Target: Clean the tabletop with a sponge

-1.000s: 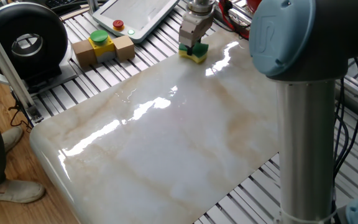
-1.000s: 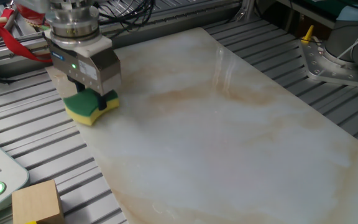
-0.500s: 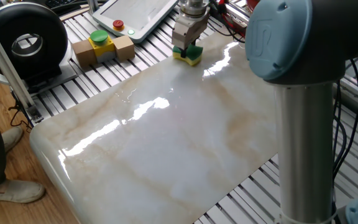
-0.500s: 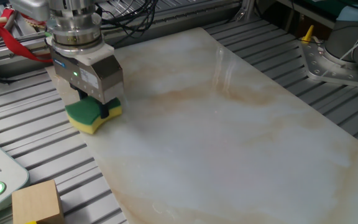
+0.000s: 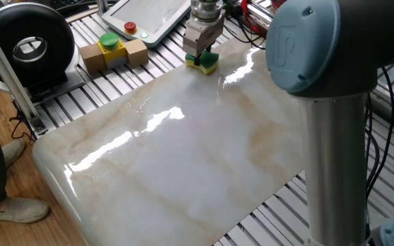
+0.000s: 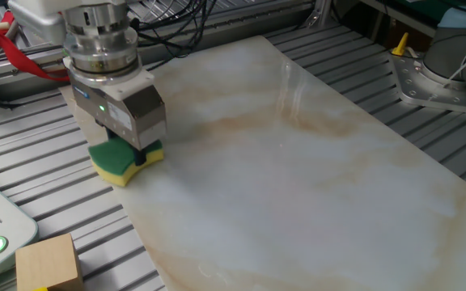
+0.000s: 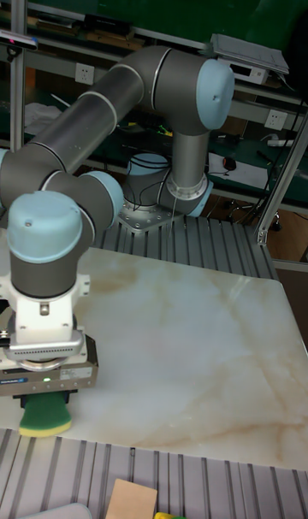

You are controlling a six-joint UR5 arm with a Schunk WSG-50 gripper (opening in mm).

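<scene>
The tabletop (image 5: 197, 157) (image 6: 314, 186) (image 7: 188, 356) is a glossy white marble-look slab with beige veins. The sponge (image 5: 204, 63) (image 6: 124, 159) (image 7: 44, 415), green on top and yellow below, rests flat on the slab right at its edge, beside the ribbed metal slats. My gripper (image 5: 202, 55) (image 6: 128, 148) (image 7: 47, 399) points straight down and is shut on the sponge, its fingers pinching the green layer from two sides.
A wooden block with a yellow-and-green round button (image 5: 109, 45) stands on the slats (image 6: 39, 178) near the slab. A white pendant with red and green buttons (image 5: 146, 17) lies behind it. Red cables (image 6: 6, 48) trail by the arm. The arm's base (image 7: 162, 203) stands at the slab's far side.
My gripper has slid the sponge along the slab's edge, leftward in one fixed view and slightly toward the camera in the other. The grip on the sponge is unchanged.
</scene>
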